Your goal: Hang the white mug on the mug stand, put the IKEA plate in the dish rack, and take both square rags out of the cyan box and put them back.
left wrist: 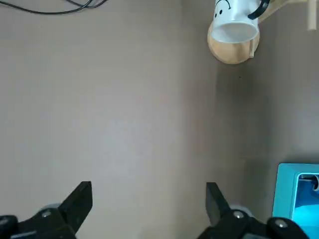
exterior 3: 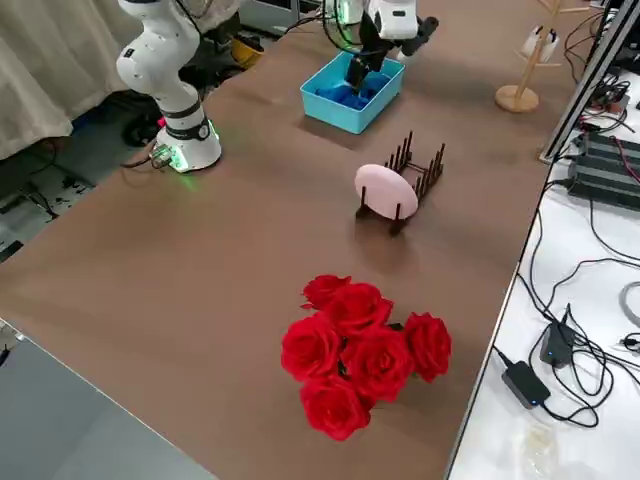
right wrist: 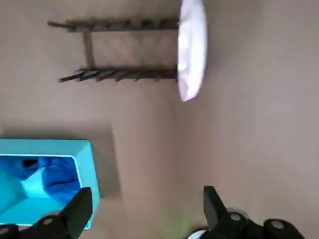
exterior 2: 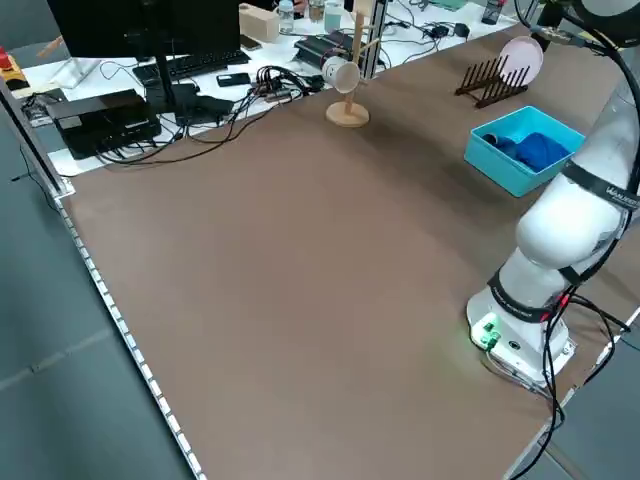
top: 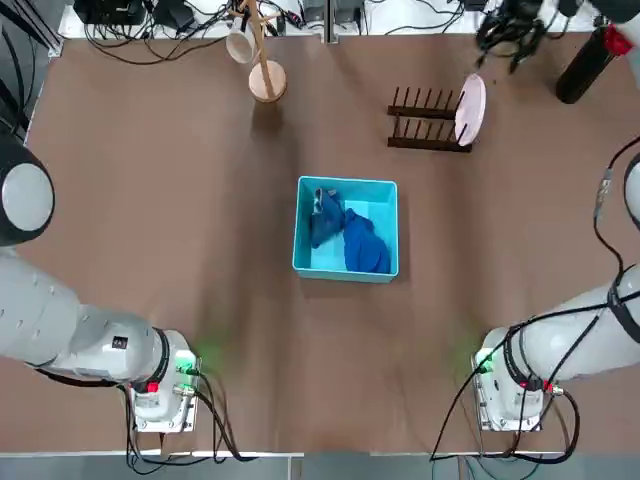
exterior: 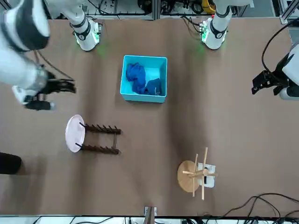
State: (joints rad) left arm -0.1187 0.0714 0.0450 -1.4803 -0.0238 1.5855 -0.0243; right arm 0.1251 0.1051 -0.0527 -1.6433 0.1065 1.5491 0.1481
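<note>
The white mug (top: 240,45) hangs from a peg of the mug stand (top: 266,78) at the table's far left, also seen from my left wrist as the mug (left wrist: 233,30). The IKEA plate (top: 470,108) stands on edge at the right end of the dish rack (top: 425,122). Both blue square rags (top: 355,243) lie crumpled inside the cyan box (top: 346,184) at mid-table. My right gripper (exterior: 70,86) hovers open and empty near the plate, seen as (right wrist: 147,194). The left gripper (exterior: 261,81) is open and empty over the table's left side, seen as (left wrist: 149,188).
A bunch of red roses (exterior 3: 365,350) stands in a black vase on the table's right side beyond the rack. Cables and electronics (top: 150,20) line the bench behind the table.
</note>
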